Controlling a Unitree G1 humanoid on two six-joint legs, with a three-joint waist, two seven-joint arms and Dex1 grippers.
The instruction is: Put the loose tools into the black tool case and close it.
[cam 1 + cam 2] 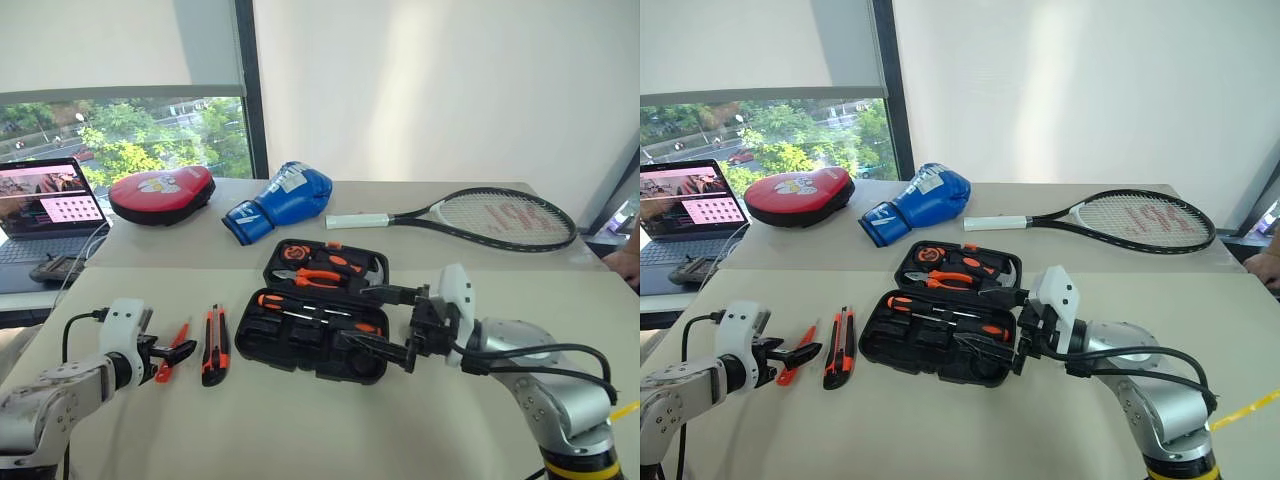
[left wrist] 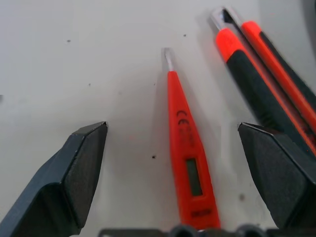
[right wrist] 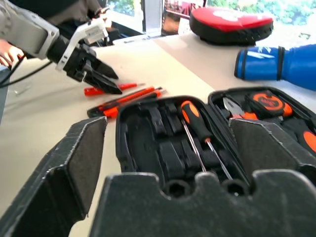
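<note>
Left to right on the surface: one left gripper with fingers spread apart, holding nothing, poised above one slim orange tester screwdriver. Just beside it lies one orange-black utility knife. Next, one black tool case, lid open flat, moulded slots exposed; its near half carries two black-and-orange screwdrivers, its far half pliers and a tape measure. One right gripper, fingers parted and empty, hovers at the case's right edge. Behind: one laptop, one red punch pad, one blue boxing glove, one tennis racket.
</note>
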